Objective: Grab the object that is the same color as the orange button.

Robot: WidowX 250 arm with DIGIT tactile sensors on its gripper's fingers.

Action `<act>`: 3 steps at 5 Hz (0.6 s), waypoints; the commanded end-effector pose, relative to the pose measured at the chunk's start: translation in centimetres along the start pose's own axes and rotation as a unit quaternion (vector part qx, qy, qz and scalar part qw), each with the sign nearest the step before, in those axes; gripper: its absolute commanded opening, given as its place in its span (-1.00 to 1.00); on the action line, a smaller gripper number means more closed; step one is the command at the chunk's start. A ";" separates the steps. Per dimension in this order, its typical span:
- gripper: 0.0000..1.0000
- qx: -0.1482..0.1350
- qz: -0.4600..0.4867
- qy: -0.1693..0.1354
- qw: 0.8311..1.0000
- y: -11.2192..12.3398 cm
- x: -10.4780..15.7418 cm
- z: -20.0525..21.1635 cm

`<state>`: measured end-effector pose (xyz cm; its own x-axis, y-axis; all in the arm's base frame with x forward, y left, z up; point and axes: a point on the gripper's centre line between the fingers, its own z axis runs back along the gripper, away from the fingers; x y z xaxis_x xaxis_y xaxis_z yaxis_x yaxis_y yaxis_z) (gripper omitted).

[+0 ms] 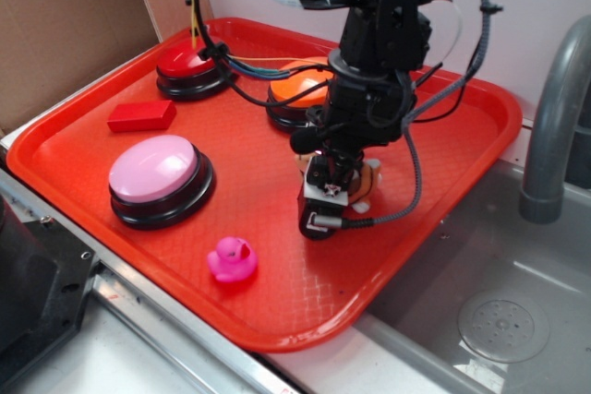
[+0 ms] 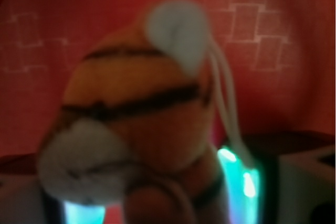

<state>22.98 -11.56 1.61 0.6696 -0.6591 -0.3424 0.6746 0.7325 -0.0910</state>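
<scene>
The small plush tiger (image 2: 136, 108), orange with black stripes and a white muzzle, fills the wrist view, blurred and very close. In the exterior view only a bit of the tiger (image 1: 371, 178) shows behind the gripper, low on the red tray (image 1: 277, 292). My gripper (image 1: 331, 193) is down at the tray, and in the wrist view the gripper (image 2: 160, 203) has its jaws pressed against both sides of the tiger, one lit fingertip (image 2: 242, 182) on the right. The orange button (image 1: 297, 89) stands just behind the arm, partly hidden by it.
A pink-topped button (image 1: 159, 177) stands at the tray's left front and a red-topped button (image 1: 189, 68) at the back left. A red block (image 1: 141, 115) lies between them. A pink rubber duck (image 1: 231, 259) sits near the front edge. A sink and grey faucet (image 1: 554, 126) lie to the right.
</scene>
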 end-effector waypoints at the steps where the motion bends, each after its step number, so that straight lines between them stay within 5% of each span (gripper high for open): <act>1: -1.00 -0.001 0.038 -0.098 0.994 -0.6 -2.6 6.5; 3: -1.00 -0.019 0.277 -0.179 0.944 -2.0 -10.4 14.0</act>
<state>20.17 -7.62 17.25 0.9777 -0.2015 -0.0582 0.2008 0.9795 -0.0181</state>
